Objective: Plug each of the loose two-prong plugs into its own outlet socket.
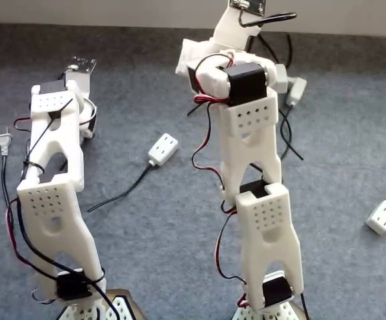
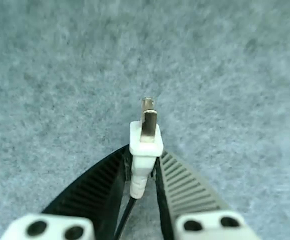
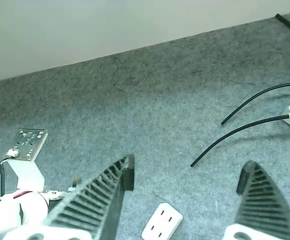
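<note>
1. Grey carpet (image 1: 153, 227): covers the whole work surface. A pale wall strip (image 1: 113, 10) runs along its far edge.
2. Right arm (image 1: 269, 220): white, and stands mid-scene in the high view. Its upper end covers its own fingers there.
3. Left arm (image 1: 53, 193): white, at the carpet's left side. Its gripper end is tucked under the arm body and is hard to make out from above.
4. Right gripper (image 3: 189, 170): fingers spread wide with nothing between them, above bare carpet. Its base is cut off by the frame edge.
5. Left gripper (image 2: 143, 157): fingers drawn in narrow, clamping the held plug by its body.
6. Centre socket (image 1: 163, 149): white, lies flat on the carpet between the two arms. Its black cord (image 1: 119, 193) trails toward the left arm and ends loose.
7. Far-right socket (image 1: 383, 217): white, well apart from both arms. Its cord leaves the frame.
8. Third socket (image 1: 296, 91): pale block just beside the right arm's upper end, partly hidden. Its slots cannot be made out.
9. Held plug (image 2: 146, 137): white, prongs pointing away from the fingers and over the carpet. The near prong masks most of the far one.
10. Loose plug (image 1: 4, 141): white, lies on the carpet beside the left arm. Its cord is lost among the arm's wires.
</note>
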Action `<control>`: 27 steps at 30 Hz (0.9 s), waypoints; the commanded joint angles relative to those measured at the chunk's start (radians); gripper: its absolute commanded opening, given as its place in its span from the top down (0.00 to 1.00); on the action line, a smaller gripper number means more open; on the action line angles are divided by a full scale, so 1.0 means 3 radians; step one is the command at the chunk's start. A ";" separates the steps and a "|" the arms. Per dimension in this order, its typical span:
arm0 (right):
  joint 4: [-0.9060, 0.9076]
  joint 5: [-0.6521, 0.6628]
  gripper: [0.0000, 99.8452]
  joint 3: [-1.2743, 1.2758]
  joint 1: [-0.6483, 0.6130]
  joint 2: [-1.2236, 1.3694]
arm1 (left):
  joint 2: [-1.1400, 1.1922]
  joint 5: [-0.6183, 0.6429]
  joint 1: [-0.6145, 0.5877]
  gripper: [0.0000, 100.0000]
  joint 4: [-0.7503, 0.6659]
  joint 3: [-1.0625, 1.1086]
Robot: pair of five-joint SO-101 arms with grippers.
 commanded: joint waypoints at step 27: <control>-0.0095 0.0046 0.68 -0.0381 0.1051 -0.0524 | -0.3204 0.0834 0.1736 0.99 0.0327 0.0366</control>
